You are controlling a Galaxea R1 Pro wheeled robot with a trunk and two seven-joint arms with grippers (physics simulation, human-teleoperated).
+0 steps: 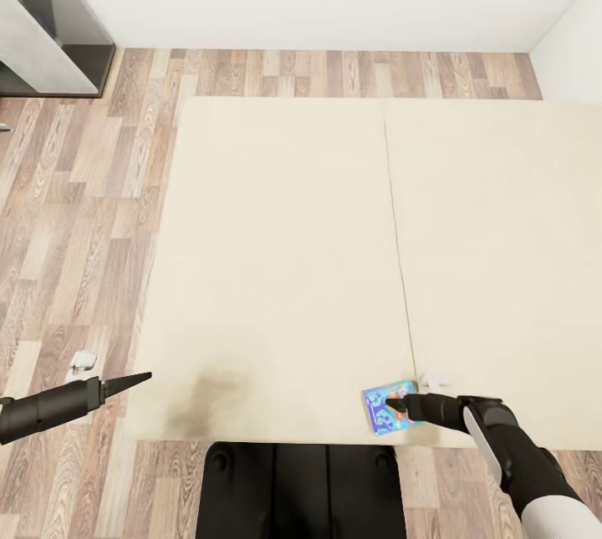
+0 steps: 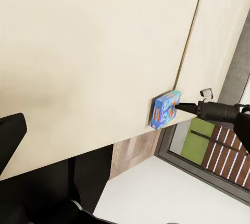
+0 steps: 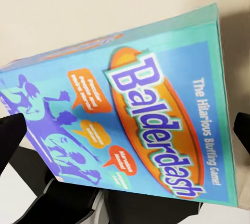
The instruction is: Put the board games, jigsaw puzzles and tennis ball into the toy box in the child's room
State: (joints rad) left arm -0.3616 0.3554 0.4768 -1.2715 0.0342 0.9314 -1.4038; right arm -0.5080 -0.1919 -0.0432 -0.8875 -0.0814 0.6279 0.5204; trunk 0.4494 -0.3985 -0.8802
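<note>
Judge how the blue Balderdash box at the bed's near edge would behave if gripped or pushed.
The Balderdash box looks flat-sided and rigid, so probably stiff. Its glossy print may slip. Nudged off the bed edge, it could fall.

The head view looks steeply down over the bed [image 1: 284,255]; both wrist views share its near edge, the right closest.

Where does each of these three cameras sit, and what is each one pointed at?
Head: up on the robot, looking down over the bed; both arms and its dark base show.
Left wrist: by the left gripper, looking across the bed at the right gripper.
Right wrist: close on the blue game box; dark fingertips show.
Shared: all three see the box.
</note>
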